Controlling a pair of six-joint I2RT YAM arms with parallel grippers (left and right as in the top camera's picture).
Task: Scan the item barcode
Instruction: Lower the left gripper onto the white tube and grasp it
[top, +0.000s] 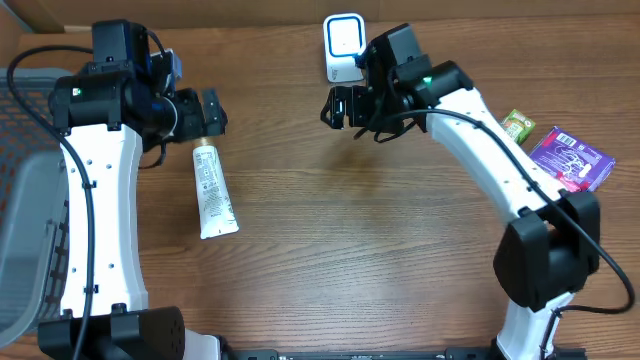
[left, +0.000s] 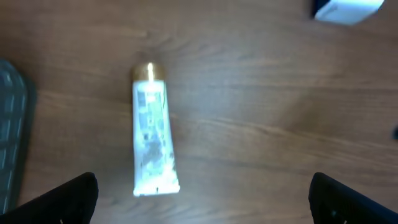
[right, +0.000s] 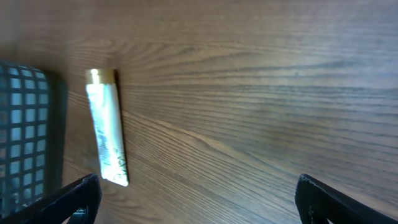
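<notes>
The white gold-capped plastic tube (top: 213, 190) lies on bare brown wooden tabletop (top: 360, 230) near the grey mesh basket (top: 20, 220), while left gripper (top: 212, 112) and right gripper (top: 335, 108) hang wide open, empty.

we see a brown wooden table (top: 380, 250). a white tube (top: 211, 188) with a gold cap lies flat on its left part, cap toward the far edge. a white scanner (top: 343, 45) sits at the far edge, near the middle. on the right lie a small green packet (top: 517, 124) and, just beside it, a purple packet (top: 570, 158). a grey mesh basket (top: 25, 230) sits at the left edge.
</notes>
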